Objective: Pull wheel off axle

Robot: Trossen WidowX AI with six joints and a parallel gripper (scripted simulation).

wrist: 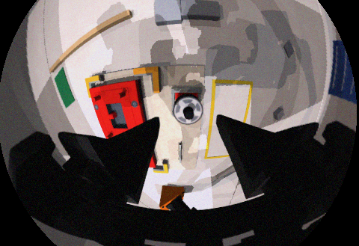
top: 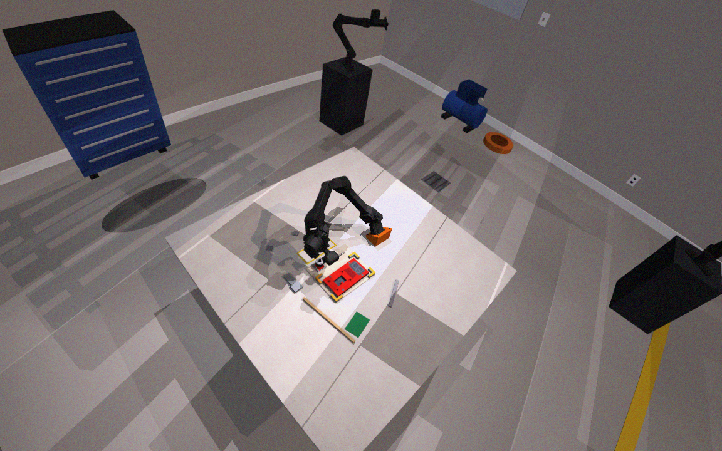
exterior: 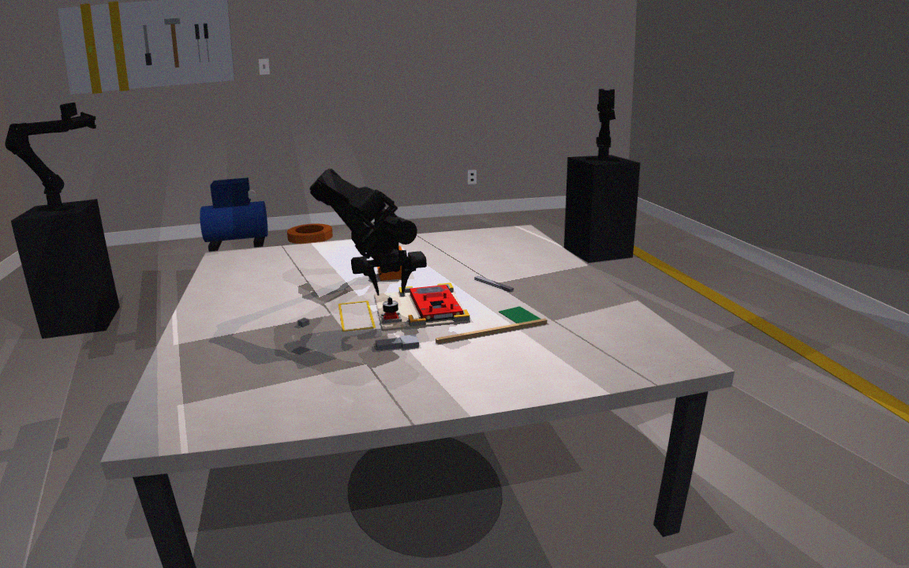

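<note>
The wheel (top: 319, 262) (exterior: 390, 307) (wrist: 179, 112), a small spoked disc, sits on the upright axle (exterior: 390, 300) (wrist: 188, 113) above a small red block. My gripper (exterior: 390, 293) (wrist: 188, 120) is open and empty, pointing down just above the wheel. Its fingertips stand left and right of the wheel in the wrist view, with no contact visible. In the top view the fingertips are hidden. The marked area, a yellow outline (top: 303, 258) (exterior: 358, 329) (wrist: 232, 82), lies beside the axle's base, to its right in the wrist view, and holds nothing.
A red plate (top: 344, 280) (exterior: 422, 300) (wrist: 131, 123) with yellow corner brackets (wrist: 155, 79) lies just left of the wheel in the wrist view. A two-part grey block (top: 294, 284) (wrist: 167, 10), a wooden strip (wrist: 90, 35), a green square (wrist: 64, 89) and a small grey block (exterior: 303, 322) lie around.
</note>
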